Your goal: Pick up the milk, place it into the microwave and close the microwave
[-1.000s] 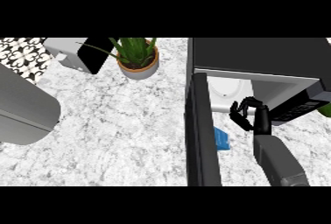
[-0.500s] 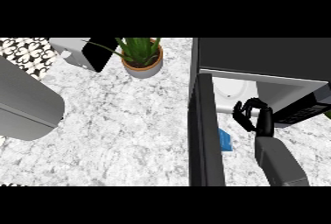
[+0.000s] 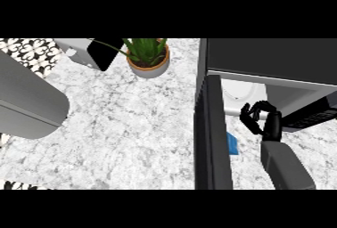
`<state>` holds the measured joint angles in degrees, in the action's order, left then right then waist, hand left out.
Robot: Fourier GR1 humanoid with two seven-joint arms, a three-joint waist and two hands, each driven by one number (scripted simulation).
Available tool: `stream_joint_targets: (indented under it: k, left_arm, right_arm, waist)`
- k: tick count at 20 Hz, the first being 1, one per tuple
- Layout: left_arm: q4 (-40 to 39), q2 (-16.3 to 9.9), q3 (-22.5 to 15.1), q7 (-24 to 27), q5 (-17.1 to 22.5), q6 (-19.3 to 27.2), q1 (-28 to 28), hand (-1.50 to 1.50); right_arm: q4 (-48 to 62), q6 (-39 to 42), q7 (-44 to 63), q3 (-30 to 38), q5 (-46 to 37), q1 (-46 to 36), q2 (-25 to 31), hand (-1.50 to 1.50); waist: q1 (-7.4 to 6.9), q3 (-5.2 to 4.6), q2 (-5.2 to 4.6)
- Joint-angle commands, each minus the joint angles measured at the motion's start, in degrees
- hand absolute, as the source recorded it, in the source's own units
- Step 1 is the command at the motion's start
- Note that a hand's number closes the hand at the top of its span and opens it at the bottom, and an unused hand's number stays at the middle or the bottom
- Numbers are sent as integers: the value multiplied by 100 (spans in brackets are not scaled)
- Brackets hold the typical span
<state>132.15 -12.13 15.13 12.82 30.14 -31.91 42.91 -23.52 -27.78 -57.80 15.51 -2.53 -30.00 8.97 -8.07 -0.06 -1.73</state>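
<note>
The microwave (image 3: 276, 58) stands at the right with its dark door (image 3: 212, 133) swung open and seen edge on. Its white inside (image 3: 247, 95) shows a round plate. My right hand (image 3: 261, 119) hovers just in front of the opening with its fingers and thumb curled into a loop, and nothing shows inside it. A small blue thing (image 3: 233, 144), perhaps the milk, lies on the counter between the door and my right forearm (image 3: 283, 164), partly hidden by the door. My left hand is out of view.
A potted plant (image 3: 150, 57) stands at the back of the marble counter (image 3: 125, 129). Left of it sits a grey and black appliance (image 3: 92, 51). A large grey rounded shape (image 3: 26, 107) covers the left side.
My right hand has stayed about where it was in front of the microwave's opening, still curled. The blue thing has stayed where it was.
</note>
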Motion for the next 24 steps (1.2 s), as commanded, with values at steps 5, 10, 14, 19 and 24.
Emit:
stream_joint_targets:
  k: [5,10,14,19,24]
  left_arm:
    - [-35,-85,-1,-130,-4,76,-151,-150]
    - [-45,-184,-70,-218,-28,70,-332,-150]
    - [-83,-230,-97,-308,-51,152,-502,-150]
    - [-171,-276,-153,-376,-17,95,-498,-150]
    - [-221,-342,-236,-480,-28,96,-623,-150]
  right_arm:
    - [1,510,735,-130,-8,-1185,560,-150]
    - [148,257,1000,-578,-311,-1138,509,-150]
    - [194,-80,1231,-747,-414,-1249,364,-150]
    - [120,-355,1466,-753,-290,-1404,143,-150]
    - [-25,-445,1527,-899,-266,-1538,-56,-150]
  waist:
    - [-371,45,-160]
    - [-498,-5,-189]
    - [-456,-5,-178]
    - [-542,-7,-121]
    - [-490,1,-93]
